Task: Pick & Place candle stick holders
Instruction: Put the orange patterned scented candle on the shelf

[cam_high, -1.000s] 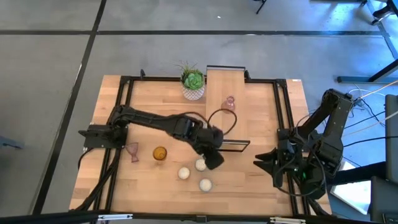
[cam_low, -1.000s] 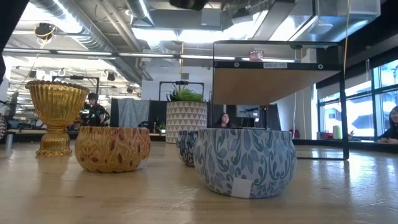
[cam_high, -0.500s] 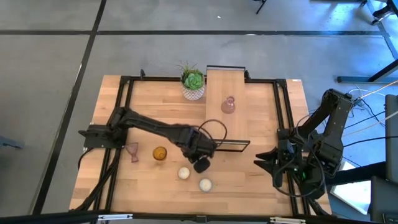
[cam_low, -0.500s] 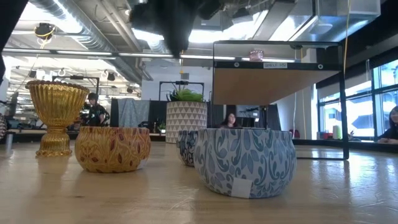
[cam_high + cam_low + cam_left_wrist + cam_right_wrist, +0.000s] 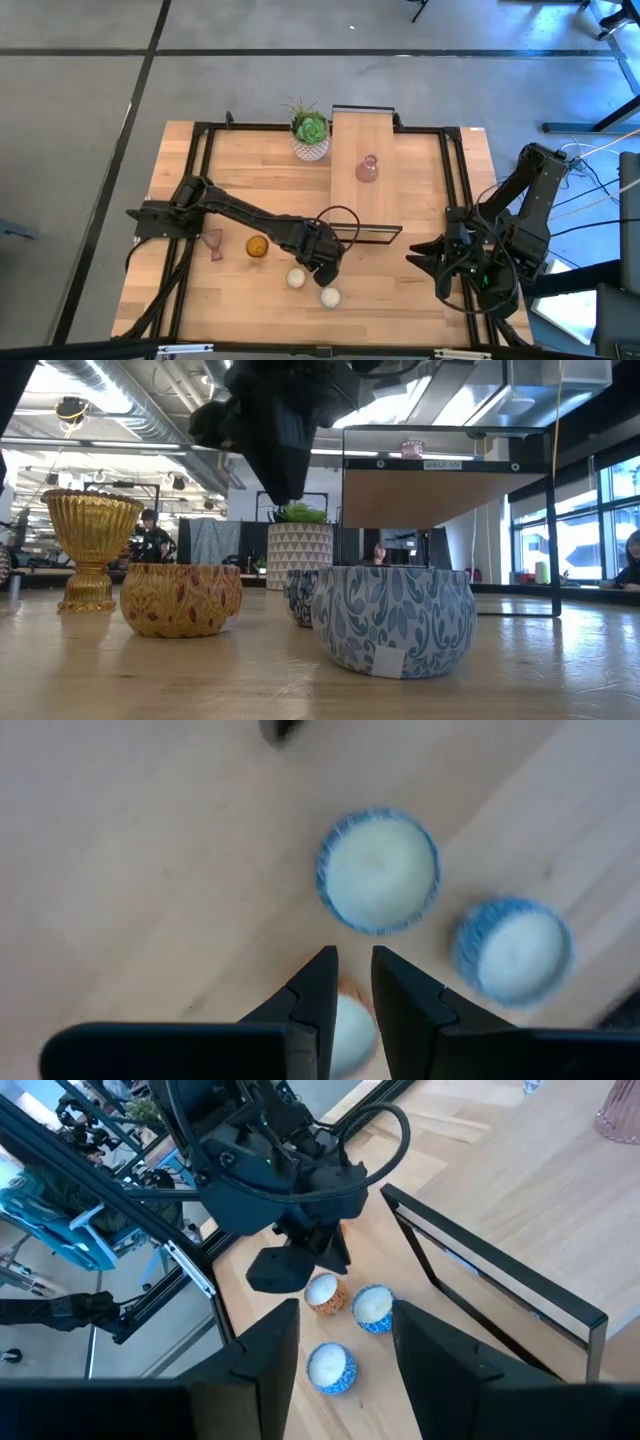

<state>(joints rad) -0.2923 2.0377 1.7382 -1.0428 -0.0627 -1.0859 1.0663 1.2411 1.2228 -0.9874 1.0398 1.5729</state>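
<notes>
One pale pink candle stick holder [image 5: 367,168] stands on the raised wooden shelf [image 5: 362,135]. The amber one [image 5: 257,246] stands on the table at the near left, upright in the low view [image 5: 90,545]. A second pink one [image 5: 212,242] is beside the left rail. My left gripper [image 5: 355,960] hangs over three small candle tins, pointing steeply down. Its fingers are a narrow gap apart with nothing between them. The orange tin [image 5: 345,1020] shows just below its tips. My right gripper [image 5: 345,1340] waits part open over the table, inside the right rail, touching nothing.
Two blue patterned tins [image 5: 378,870] [image 5: 512,948] lie close to the left gripper; in the low view they [image 5: 393,618] stand beside the orange tin [image 5: 181,598]. A green plant in a white pot [image 5: 311,135] stands at the far edge. A black frame rail [image 5: 375,235] runs by the tins.
My left gripper has come down and toward the table's near edge, from beside the black frame to over the candle tins. It has tipped to point more steeply down. In the low view it has dropped into the picture from above. Nothing else has moved.
</notes>
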